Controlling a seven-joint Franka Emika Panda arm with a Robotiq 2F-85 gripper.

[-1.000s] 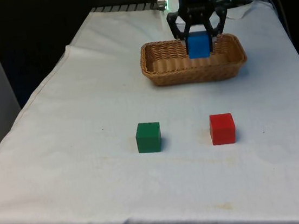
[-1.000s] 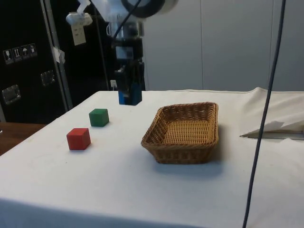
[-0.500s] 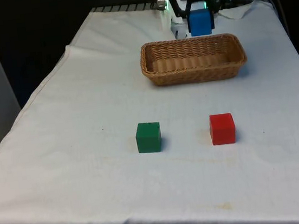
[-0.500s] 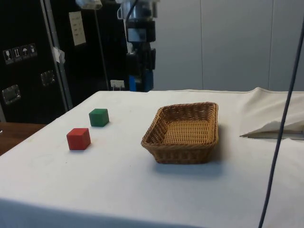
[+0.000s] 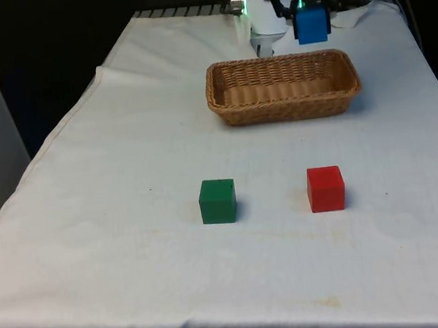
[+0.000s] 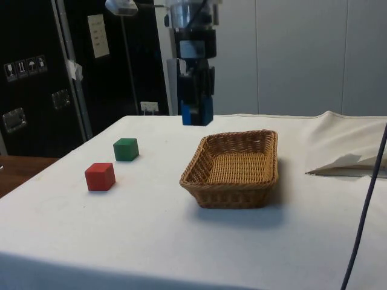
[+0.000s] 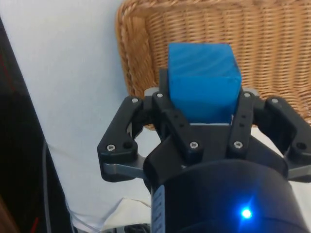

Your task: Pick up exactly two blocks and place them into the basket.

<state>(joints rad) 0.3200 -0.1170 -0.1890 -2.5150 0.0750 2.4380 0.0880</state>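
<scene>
We see a tabletop (image 5: 114,225) under a white cloth, with dark cabinets (image 6: 36,72) at one side. The basket (image 5: 282,86) sits near the far end. Nothing lies in it. Our tool (image 5: 311,18) is up in the air above the basket, near its front rim, squeezing the blue block (image 5: 312,23) between its fingers (image 7: 171,119). The green block (image 5: 218,201) and the red block (image 5: 326,188) sit side by side on the cloth, well apart from the basket and nearer the front edge. A wide bare strip of cloth lies between them and the basket.
</scene>
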